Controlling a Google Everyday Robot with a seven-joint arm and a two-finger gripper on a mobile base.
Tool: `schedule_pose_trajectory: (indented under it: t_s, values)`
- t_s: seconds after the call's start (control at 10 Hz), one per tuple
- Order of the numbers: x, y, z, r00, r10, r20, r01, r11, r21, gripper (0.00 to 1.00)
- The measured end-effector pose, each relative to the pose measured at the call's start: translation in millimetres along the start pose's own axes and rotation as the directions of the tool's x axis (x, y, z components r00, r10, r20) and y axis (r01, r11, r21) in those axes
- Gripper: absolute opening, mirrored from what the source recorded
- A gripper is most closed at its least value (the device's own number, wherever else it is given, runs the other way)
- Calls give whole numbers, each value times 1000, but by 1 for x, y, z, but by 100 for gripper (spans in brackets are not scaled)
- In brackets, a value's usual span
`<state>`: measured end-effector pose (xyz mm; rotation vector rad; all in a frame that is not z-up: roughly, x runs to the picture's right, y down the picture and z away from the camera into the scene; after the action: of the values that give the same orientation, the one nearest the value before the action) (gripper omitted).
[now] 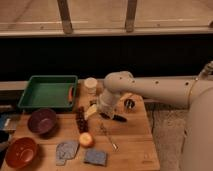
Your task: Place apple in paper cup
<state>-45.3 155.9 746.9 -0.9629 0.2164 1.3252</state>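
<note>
apple (86,139) sat loose near the front of the table (131,146), with the paper cup (90,85) well behind it at the back. gripper (100,109) hung low between them, a bit right, and i couldn't tell if it was spread or closed. looked like the reach step to me, and next it'd need to come down onto the pale yellow wedge by the grapes.

The jaws, between paper cup (90,85) and grapes (80,120), blur into the wrist (107,98).

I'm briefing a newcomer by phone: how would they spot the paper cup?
On the table, find the green tray at the back left. Just off its right edge stands the paper cup, behind the claw, which hangs over the table's middle. It is the only small cream-white cylinder; the purple bowl and red-orange bowl are far wider.
</note>
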Motion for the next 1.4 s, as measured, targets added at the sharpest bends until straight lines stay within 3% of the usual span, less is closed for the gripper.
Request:
schedule_pose_trajectory:
  t_s: [0.2, 0.3, 0.4, 0.6, 0.7, 0.8, 0.9, 1.1, 1.4]
  values:
    - [2, 7, 7, 999, -46, -22, 47, 999, 8, 80]
    - [3, 13, 11, 996, -78, -34, 79, 996, 30, 80]
    - [3, 18, 15, 994, -97, -44, 100, 992, 70, 80]
    - [2, 30, 26, 989, -131, -63, 140, 972, 190, 80]
    - [2, 35, 29, 989, -135, -65, 146, 966, 212, 80]
    - [3, 28, 30, 990, -119, -70, 131, 970, 207, 80]
    - [5, 24, 32, 991, -112, -75, 124, 976, 179, 80]
    - [10, 16, 41, 993, -80, -82, 87, 992, 89, 80]
    - [20, 16, 53, 993, -57, -107, 62, 997, 40, 80]
